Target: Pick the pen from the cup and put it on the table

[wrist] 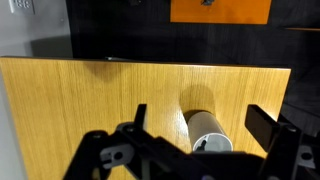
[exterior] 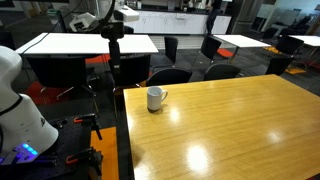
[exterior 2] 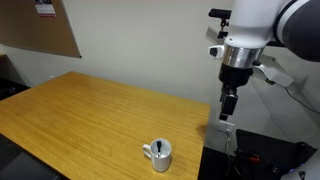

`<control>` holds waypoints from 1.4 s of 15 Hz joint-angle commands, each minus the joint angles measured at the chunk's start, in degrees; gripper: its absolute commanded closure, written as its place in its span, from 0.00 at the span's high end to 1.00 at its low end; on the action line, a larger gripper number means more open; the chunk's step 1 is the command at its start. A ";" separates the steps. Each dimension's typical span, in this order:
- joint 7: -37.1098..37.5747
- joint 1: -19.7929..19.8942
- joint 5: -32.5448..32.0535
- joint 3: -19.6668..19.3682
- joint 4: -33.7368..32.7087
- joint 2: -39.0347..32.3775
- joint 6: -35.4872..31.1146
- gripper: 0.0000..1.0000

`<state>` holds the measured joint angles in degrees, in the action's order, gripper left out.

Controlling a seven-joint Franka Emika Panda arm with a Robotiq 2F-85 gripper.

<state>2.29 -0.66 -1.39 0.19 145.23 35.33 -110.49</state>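
Observation:
The white cup (exterior: 156, 98) stands upright near one end of the yellow wooden table (exterior: 230, 125), and it shows in both exterior views (exterior 2: 158, 154). The dark pen (wrist: 203, 143) leans inside the cup (wrist: 208, 128); its tip shows at the rim (exterior 2: 154, 148). My gripper (wrist: 200, 120) is open and empty, with its fingers spread either side of the cup in the wrist view. It hangs well above the table (exterior 2: 90, 115), up beyond the cup near the table's end (exterior 2: 228, 108) (exterior: 113, 45).
The robot's white base (exterior: 15, 105) stands beside the table's end. White-topped tables (exterior: 90, 43) and black chairs (exterior: 170, 75) stand behind. A cork board (exterior 2: 45, 30) hangs on the wall.

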 commanded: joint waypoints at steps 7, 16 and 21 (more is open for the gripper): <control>14.02 -0.13 7.87 5.24 3.93 -3.58 -16.28 1.00; 40.60 4.26 1.44 17.86 6.73 -5.13 -30.95 1.00; 58.29 9.95 -10.49 24.31 5.40 -5.71 -30.82 1.00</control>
<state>52.05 5.49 -6.14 21.05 151.46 30.09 -141.30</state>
